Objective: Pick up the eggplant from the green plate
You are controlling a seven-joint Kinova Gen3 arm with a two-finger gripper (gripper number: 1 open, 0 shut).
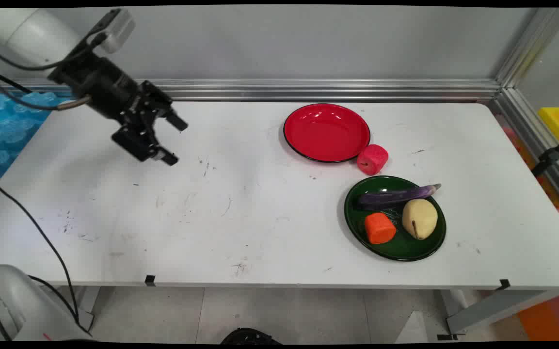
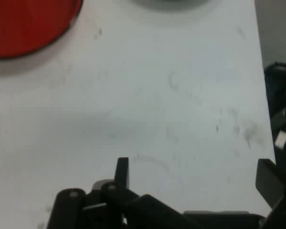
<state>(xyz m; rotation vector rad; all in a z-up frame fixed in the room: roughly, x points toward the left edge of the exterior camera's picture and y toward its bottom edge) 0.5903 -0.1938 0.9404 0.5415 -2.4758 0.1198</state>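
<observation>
End effector [image 1: 172, 140] released, empty, above bare worktop [image 1: 240, 228] left side. Red plate [image 1: 327, 132], apple [image 1: 372, 159], loaded green plate [image 1: 395, 247] close together, right. Snag risk: hanging cable [image 1: 41, 232].

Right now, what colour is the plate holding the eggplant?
Dark green plate, seen best in the main view.

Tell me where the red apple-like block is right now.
In the main view the red block sits on the table's right half, touching the red plate's right front rim, just behind the green plate.
</observation>
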